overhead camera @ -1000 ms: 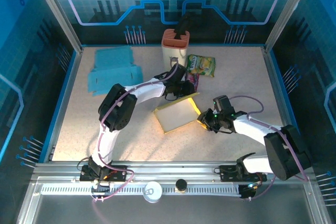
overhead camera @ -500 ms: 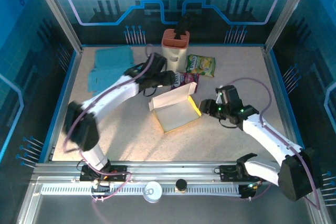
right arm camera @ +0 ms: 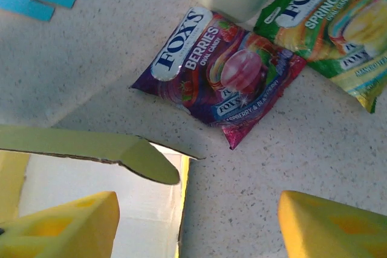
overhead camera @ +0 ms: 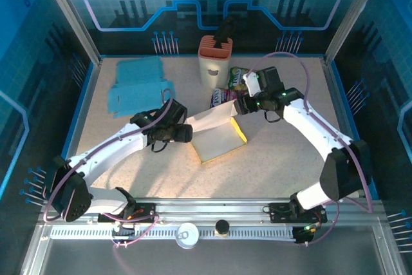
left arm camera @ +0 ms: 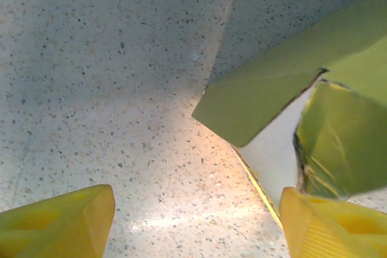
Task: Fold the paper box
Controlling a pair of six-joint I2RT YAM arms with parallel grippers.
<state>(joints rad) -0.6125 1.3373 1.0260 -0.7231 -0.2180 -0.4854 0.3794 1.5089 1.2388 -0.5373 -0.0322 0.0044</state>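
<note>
Jaws on both arms stand wide apart, with nothing held between them. The left gripper (left arm camera: 195, 228) looks steeply down at the left end of the paper box (left arm camera: 275, 89), where a side flap leans outward and a creased tab hangs next to it. Its right fingertip (left arm camera: 329, 225) shows just beside the box's bottom edge. The right gripper (right arm camera: 196, 228) hovers over the far right end, where the tip of the raised lid flap (right arm camera: 91, 146) crosses in front of it and the white floor of the box shows below.

From above, the box (overhead camera: 219, 138) lies open and half formed in the middle of the table, between the two grippers. A purple sweet bag (right arm camera: 221, 83) lies just beyond the lid, a green sweet bag (right arm camera: 338, 22) lies behind that, and a cup (overhead camera: 214, 61) stands near them. Blue sheets (overhead camera: 136, 85) lie well apart at the far left.

The main risk, as I judge it, is that neither arm holds the box. It is light, so a push on one flap would likely slide or spin it rather than fold it. A bite taken off the crease could buckle or tear the thin card. The right gripper could also snag the purple bag if it reaches past the lid.
</note>
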